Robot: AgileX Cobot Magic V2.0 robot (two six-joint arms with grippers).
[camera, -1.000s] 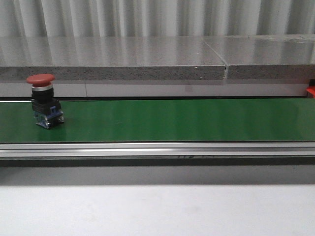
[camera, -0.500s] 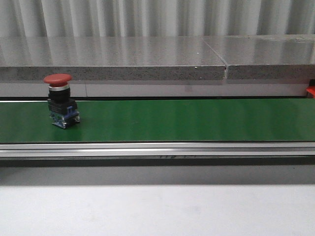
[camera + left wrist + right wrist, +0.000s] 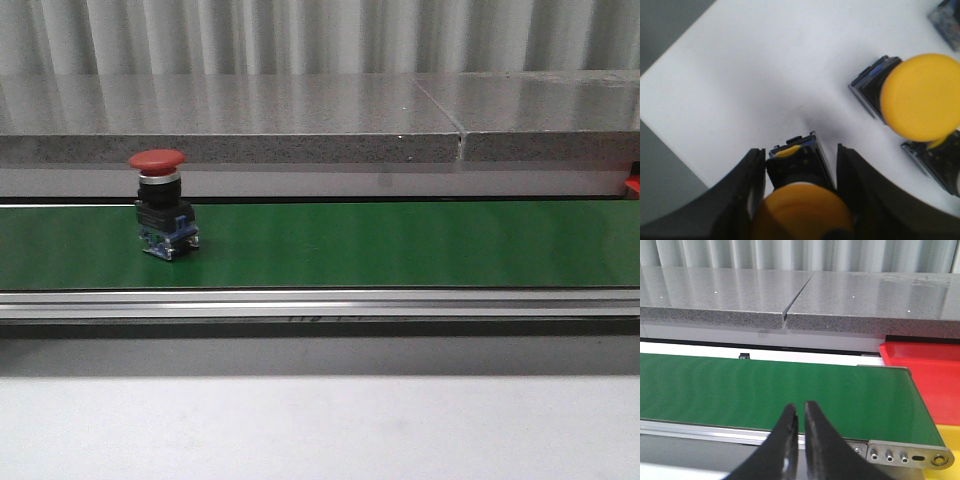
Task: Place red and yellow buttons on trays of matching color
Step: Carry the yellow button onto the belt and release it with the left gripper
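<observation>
A red button (image 3: 161, 204) with a black and blue base stands upright on the green conveyor belt (image 3: 400, 243), toward its left end. In the left wrist view my left gripper (image 3: 800, 150) is shut on a yellow button (image 3: 801, 200), its black fingers (image 3: 752, 180) on both sides of the body, over a white surface (image 3: 765, 75). My right gripper (image 3: 800, 407) is shut and holds nothing, hanging over the belt's near rail by its right end. Beyond that end lie the red tray (image 3: 925, 370) and a corner of the yellow tray (image 3: 950, 437). Neither gripper shows in the front view.
Two more yellow buttons (image 3: 917, 97) (image 3: 937, 157) stand on the white surface close to the held one. A grey stone ledge (image 3: 300, 120) runs behind the belt, an aluminium rail (image 3: 320, 303) along its front. The white surface's edge (image 3: 670, 140) lies near the left gripper.
The red button has travelled to the right along the belt, staying upright. Nothing else in the front view has moved.
</observation>
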